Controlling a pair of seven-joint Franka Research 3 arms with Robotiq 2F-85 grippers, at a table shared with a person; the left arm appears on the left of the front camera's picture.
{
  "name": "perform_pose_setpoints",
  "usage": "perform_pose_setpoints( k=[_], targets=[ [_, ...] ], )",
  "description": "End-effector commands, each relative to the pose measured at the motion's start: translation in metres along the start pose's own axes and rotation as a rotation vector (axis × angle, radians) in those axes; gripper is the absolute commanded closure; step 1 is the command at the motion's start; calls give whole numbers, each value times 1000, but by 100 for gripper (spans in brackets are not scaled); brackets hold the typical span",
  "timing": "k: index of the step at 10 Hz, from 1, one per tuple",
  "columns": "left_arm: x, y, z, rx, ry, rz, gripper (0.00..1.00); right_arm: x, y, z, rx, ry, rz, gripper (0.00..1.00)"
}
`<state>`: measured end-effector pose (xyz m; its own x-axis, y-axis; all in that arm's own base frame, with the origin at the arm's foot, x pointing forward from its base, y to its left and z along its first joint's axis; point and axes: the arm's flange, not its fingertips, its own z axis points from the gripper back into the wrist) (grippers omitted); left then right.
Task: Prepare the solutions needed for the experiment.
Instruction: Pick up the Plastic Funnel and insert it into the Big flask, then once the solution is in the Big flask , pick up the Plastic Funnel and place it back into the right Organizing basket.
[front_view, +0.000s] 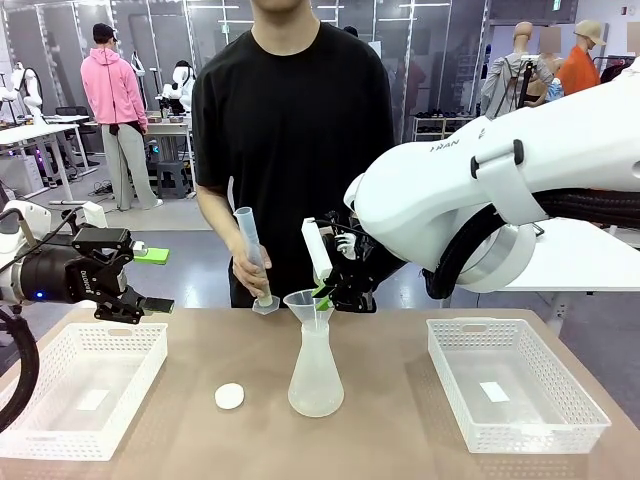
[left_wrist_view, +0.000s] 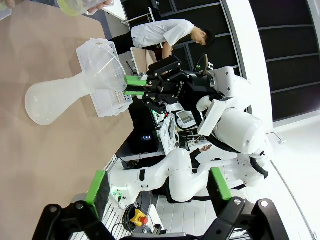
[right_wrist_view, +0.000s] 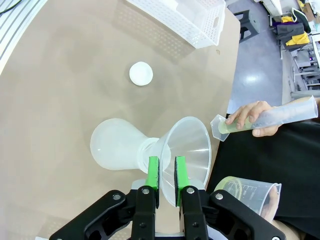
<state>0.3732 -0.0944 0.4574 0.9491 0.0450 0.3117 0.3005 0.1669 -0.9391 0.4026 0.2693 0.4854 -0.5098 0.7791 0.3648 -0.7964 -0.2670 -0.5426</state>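
A frosted conical flask (front_view: 315, 375) stands mid-table with a clear funnel (front_view: 306, 300) in its neck. My right gripper (front_view: 324, 291) is shut on the funnel's rim, whose wall sits between the green pads (right_wrist_view: 153, 172). The person's hand tilts a graduated cylinder (front_view: 252, 255) just left of the funnel. The solutions show as pale yellow-green liquid in the cylinder's base end (right_wrist_view: 224, 131) and in a clear beaker (right_wrist_view: 246, 192) held lower down. My left gripper (front_view: 150, 285) hangs open above the left basket, holding nothing, its fingers (left_wrist_view: 96, 186) spread wide.
A small round white cap (front_view: 229, 396) lies on the table left of the flask. White mesh baskets stand at the left (front_view: 60, 425) and right (front_view: 520, 425). The person stands close at the far edge.
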Motion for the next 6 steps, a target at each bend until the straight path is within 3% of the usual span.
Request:
perform_pose_setpoints(
  k=[1,6],
  targets=[
    [0,-1,0,-17,1,-1,0,0,0,0,0,-1,-1,82],
    [0,-1,0,-17,1,-1,0,0,0,0,0,-1,-1,82]
  ],
)
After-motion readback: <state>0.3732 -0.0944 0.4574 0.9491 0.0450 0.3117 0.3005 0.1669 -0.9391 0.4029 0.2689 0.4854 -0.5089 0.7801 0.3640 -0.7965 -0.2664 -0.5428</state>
